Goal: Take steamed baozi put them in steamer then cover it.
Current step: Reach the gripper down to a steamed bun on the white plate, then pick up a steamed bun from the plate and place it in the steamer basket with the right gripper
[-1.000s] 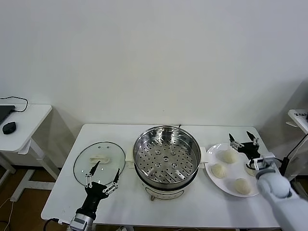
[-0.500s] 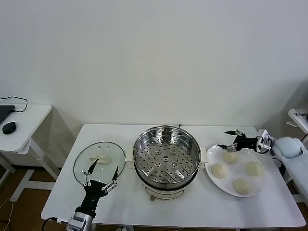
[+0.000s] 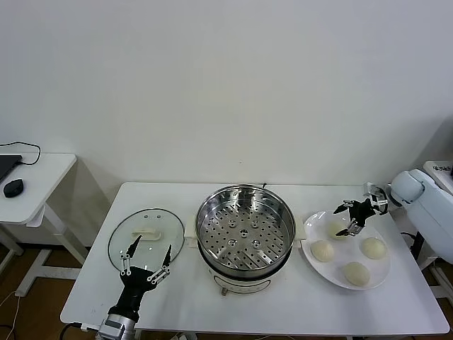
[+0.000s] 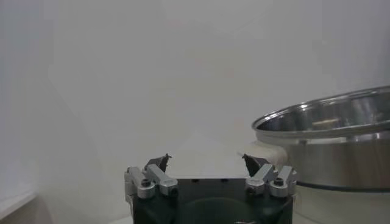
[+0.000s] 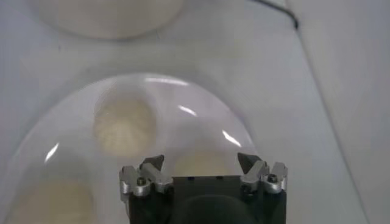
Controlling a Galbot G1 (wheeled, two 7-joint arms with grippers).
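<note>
Long white rectangular table [image 3: 283,301] against a plain white wall [image 3: 226,85], flat round white plate [image 3: 338,276] at its right side, smaller white side table [image 3: 42,177] at far left carrying a black computer mouse [image 3: 13,188]

Head view high over the table [image 3: 283,304]; wrist views close, probably sharing its surface.

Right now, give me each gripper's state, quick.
Left gripper: open, holding nothing, beside the cover.
Right gripper: open, empty, over the baozi on the plate.
</note>
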